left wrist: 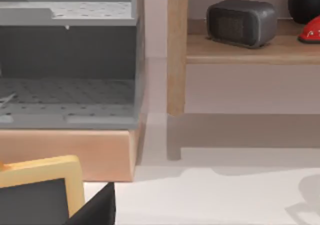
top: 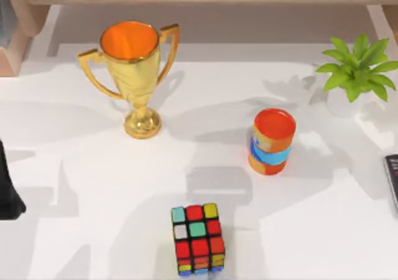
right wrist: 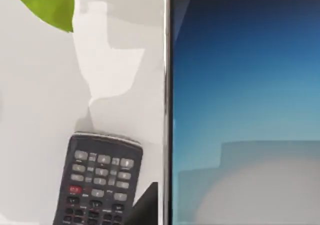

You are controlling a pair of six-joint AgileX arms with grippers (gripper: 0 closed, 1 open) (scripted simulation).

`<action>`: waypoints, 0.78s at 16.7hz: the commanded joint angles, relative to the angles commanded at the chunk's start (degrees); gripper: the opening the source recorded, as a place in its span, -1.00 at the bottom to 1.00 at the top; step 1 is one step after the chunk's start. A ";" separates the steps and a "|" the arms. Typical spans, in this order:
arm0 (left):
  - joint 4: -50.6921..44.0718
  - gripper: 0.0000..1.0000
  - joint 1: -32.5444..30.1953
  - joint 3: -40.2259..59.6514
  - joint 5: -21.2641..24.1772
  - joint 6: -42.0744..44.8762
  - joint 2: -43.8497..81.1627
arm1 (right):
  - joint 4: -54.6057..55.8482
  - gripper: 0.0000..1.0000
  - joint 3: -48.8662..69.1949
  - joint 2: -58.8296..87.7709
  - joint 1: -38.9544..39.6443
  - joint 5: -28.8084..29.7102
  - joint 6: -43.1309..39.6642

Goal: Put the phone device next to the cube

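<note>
Black-framed puzzle cube (top: 198,240) near table front; blue-faced flat phone device (right wrist: 245,105) beside grey remote (right wrist: 97,180); both grippers' jaw state impossible to tell

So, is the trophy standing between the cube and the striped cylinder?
No, the trophy stands far off at the top view's left, behind the cube, not between it and the cylinder.
</note>
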 joint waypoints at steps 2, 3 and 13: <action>0.00 1.00 0.00 0.00 0.00 0.00 0.00 | -1.52 -1.00 -0.74 -1.86 5.00 -0.37 7.50; 0.00 1.00 0.00 0.00 0.00 0.00 0.00 | -2.28 -1.00 -1.28 -2.64 7.56 -0.59 11.22; 0.00 1.00 0.00 0.00 0.00 0.00 0.00 | -6.78 -1.00 -11.05 -3.79 31.95 -1.86 44.55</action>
